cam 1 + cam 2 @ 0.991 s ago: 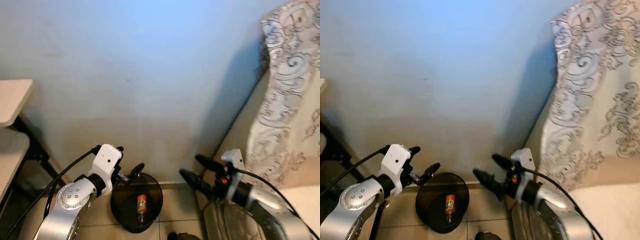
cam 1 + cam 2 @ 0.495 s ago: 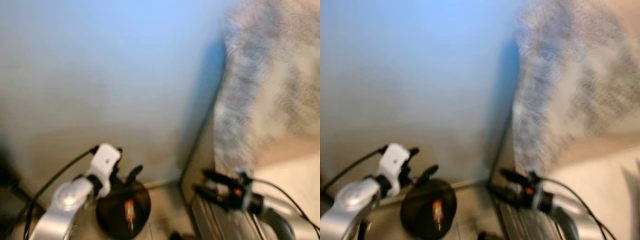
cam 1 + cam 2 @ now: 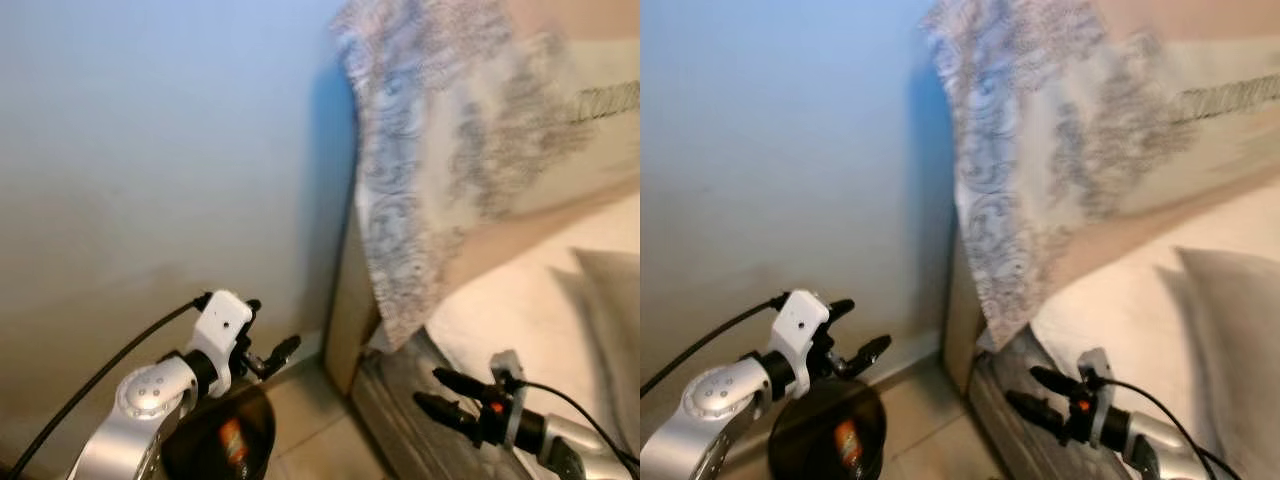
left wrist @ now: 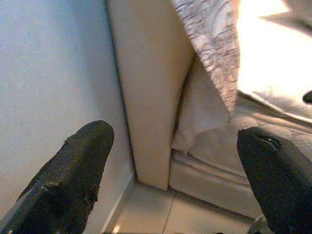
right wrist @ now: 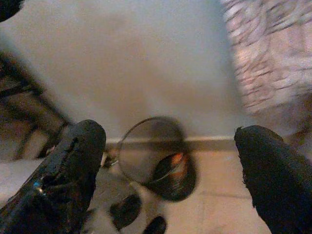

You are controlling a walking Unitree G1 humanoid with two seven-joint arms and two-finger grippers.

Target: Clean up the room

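A round black waste bin (image 3: 190,455) stands on the tiled floor by the wall, with a small orange item (image 3: 232,440) lying inside it. My left gripper (image 3: 272,323) hangs open just above the bin's far rim, nothing between its fingers. My right gripper (image 3: 428,387) is open too, low beside the bed's edge and pointing toward the bin. In the right wrist view the bin (image 5: 146,156) and the orange item (image 5: 176,160) lie between its spread fingers (image 5: 73,165). The picture is somewhat blurred.
A bed (image 3: 520,300) takes up the right side, with a beige headboard (image 3: 345,320) against the blue-grey wall (image 3: 150,150). A grey patterned cloth (image 3: 420,180) hangs over the headboard. A pale pillow (image 3: 610,310) lies at the far right.
The camera has swung to the right: the desk at the left has left the picture and the bed has come in. Both grippers stay open; the bin sits lower in the frame.
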